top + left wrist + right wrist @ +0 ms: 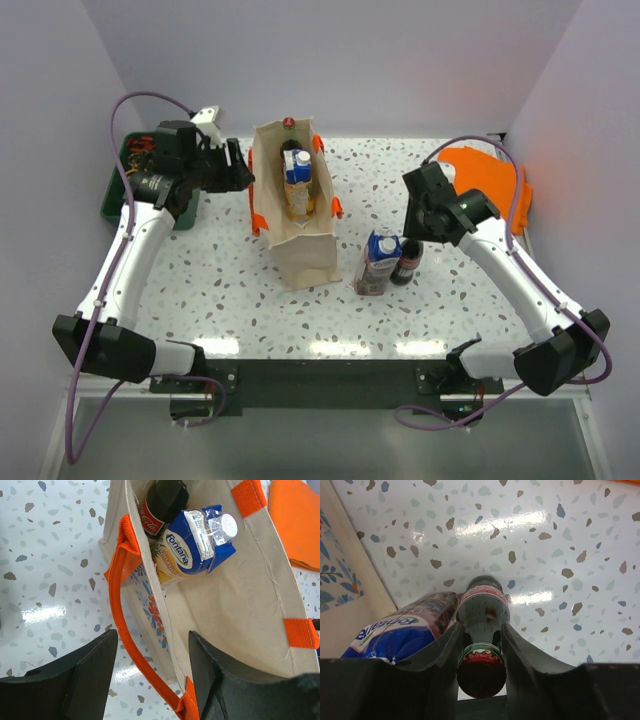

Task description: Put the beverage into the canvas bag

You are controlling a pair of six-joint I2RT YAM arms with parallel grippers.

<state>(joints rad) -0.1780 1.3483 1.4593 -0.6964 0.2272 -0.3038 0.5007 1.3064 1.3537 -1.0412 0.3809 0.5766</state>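
The beige canvas bag (300, 250) with orange handles stands upright mid-table. Inside it are a blue Fontana carton (197, 540) and a dark cola bottle (160, 505). My left gripper (152, 655) is open and just outside the bag's left wall (240, 605), beside an orange handle (125, 605). To the right of the bag, a second carton (378, 262) and a cola bottle (407, 262) stand on the table. My right gripper (481, 640) is over that bottle (482, 610), its fingers closed against the neck just below the red cap.
A folded orange cloth (490, 180) lies at the back right. At the back left sits a green bin (120, 190). The carton on the table (385, 630) leans right against the gripped bottle, close to the bag's flowered side (340, 580).
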